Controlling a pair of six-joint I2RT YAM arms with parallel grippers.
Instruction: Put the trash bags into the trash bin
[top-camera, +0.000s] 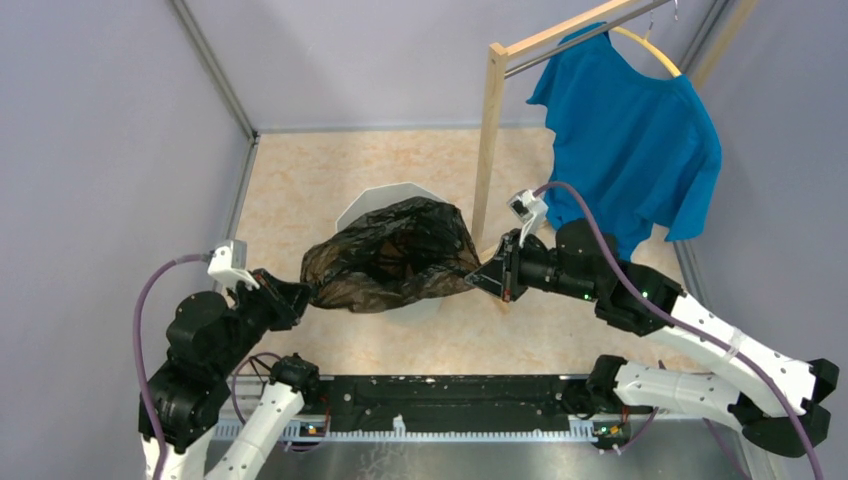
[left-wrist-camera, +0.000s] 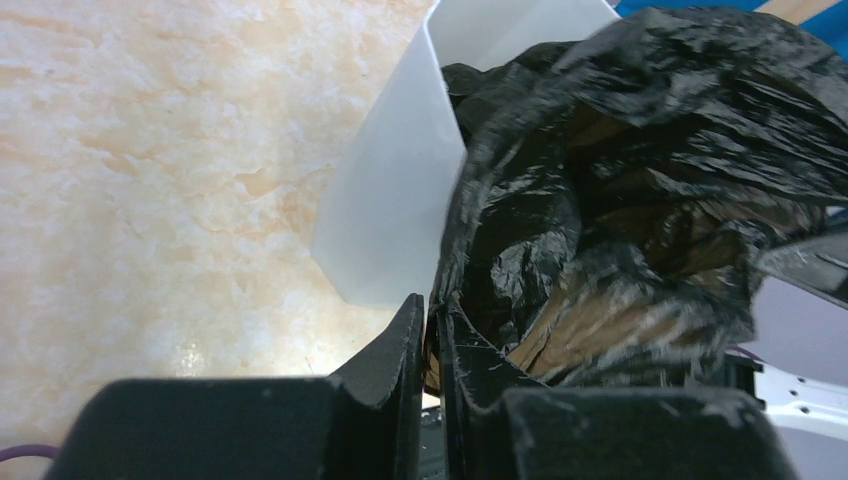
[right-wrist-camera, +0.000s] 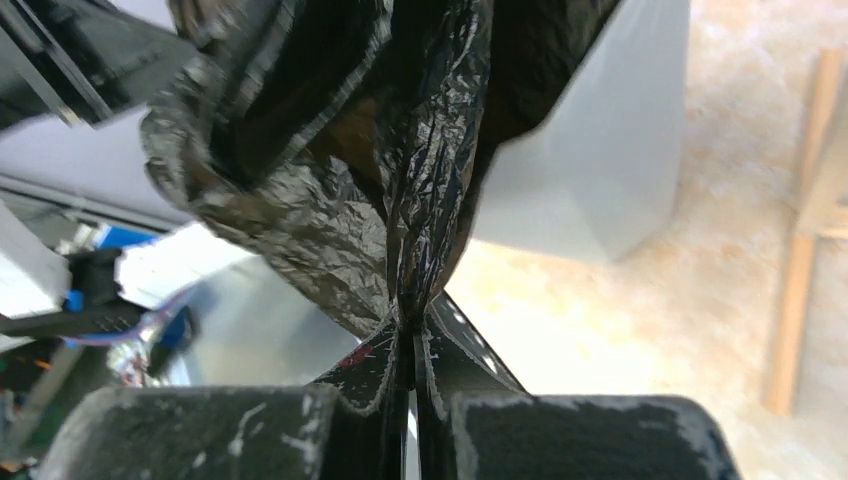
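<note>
The black trash bag (top-camera: 388, 255) hangs stretched open between my two grippers, over the near side of the white trash bin (top-camera: 392, 196). My left gripper (top-camera: 298, 296) is shut on the bag's left edge. My right gripper (top-camera: 482, 275) is shut on its right edge. In the left wrist view the bag (left-wrist-camera: 640, 200) fills the right side, pinched at my gripper (left-wrist-camera: 432, 320), with the bin's wall (left-wrist-camera: 400, 190) behind. In the right wrist view the bag (right-wrist-camera: 400, 150) gathers into my gripper (right-wrist-camera: 410, 335), the bin (right-wrist-camera: 590, 150) beyond it. Most of the bin is hidden under the bag.
A wooden rack post (top-camera: 488, 140) stands just right of the bin, close to my right gripper. A blue shirt (top-camera: 630, 140) hangs from the rack at the back right. Metal frame rails (top-camera: 215, 70) and grey walls bound the beige floor.
</note>
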